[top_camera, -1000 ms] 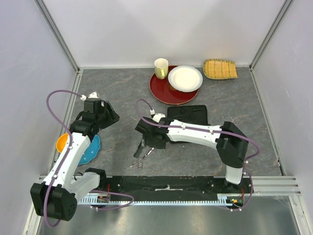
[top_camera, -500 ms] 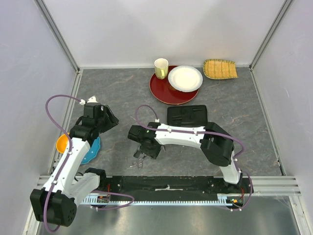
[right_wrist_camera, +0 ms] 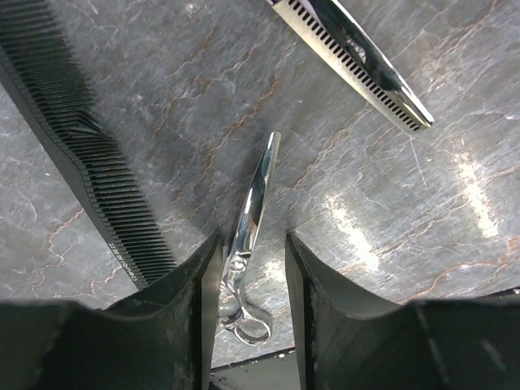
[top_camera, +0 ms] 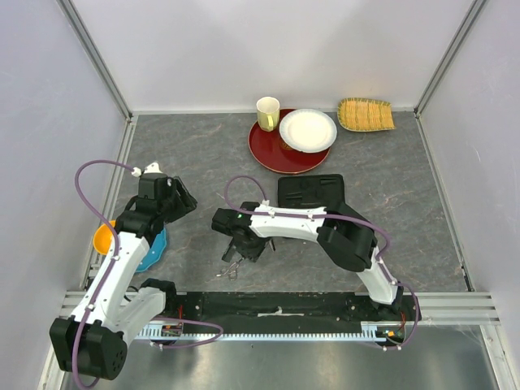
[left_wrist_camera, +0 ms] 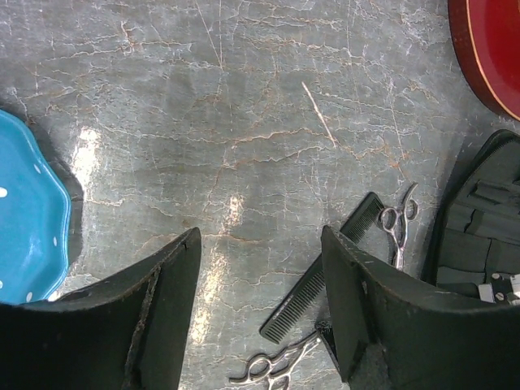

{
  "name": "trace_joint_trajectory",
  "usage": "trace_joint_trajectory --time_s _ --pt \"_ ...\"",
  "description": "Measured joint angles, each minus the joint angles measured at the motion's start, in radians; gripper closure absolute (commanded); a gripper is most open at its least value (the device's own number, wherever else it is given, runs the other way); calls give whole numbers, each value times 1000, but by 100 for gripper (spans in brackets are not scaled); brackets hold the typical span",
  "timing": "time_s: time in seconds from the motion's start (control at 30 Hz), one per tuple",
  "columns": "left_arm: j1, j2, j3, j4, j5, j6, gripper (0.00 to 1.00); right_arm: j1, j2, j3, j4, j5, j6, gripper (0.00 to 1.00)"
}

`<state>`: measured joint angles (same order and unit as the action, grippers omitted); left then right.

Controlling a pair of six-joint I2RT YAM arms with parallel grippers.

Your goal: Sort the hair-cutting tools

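Observation:
In the right wrist view a slim silver pair of scissors [right_wrist_camera: 253,213] lies flat on the grey table between my right gripper's [right_wrist_camera: 252,241] open jaws, close against the left finger. A long flat black comb [right_wrist_camera: 77,158] lies to its left, and a second, toothed pair of scissors [right_wrist_camera: 357,65] at top right. In the top view my right gripper [top_camera: 242,248] is low over scissors [top_camera: 230,269]. My left gripper [left_wrist_camera: 260,236] is open and empty above bare table; its view shows the comb [left_wrist_camera: 325,272] and both scissors [left_wrist_camera: 398,230] [left_wrist_camera: 276,370]. The thicker comb-like tool is not visible.
A black rectangular case [top_camera: 311,192] lies behind the right arm. A red tray [top_camera: 286,146] with a white plate [top_camera: 307,129] and a cup [top_camera: 267,113] stands at the back, a woven basket [top_camera: 366,114] to its right. A blue plate [top_camera: 152,249] and an orange bowl [top_camera: 103,238] lie under the left arm.
My right gripper has moved down and slightly toward the near edge, settling low around the scissors. My left gripper has drawn back slightly.

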<state>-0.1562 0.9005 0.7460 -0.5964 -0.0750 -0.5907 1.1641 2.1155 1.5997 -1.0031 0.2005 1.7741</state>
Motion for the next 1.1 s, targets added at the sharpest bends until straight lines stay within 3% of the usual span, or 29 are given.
trace_joint_trajectory --time_s 0.33,0.53,0.67,0.77,1.1 --pt "0 0 0 0 2 0 32 -6 27 35 -44 -20 25 51" --pt "0 0 0 0 17 0 32 -16 27 35 -46 -36 44 67" --pt "0 -2 0 0 41 -4 32 -25 27 24 -25 -61 61 89" --pt "0 -7 0 0 58 -13 32 -34 18 6 -8 -84 68 100" --pt "0 -10 -1 0 130 -23 32 -41 -2 -13 8 -60 57 100"
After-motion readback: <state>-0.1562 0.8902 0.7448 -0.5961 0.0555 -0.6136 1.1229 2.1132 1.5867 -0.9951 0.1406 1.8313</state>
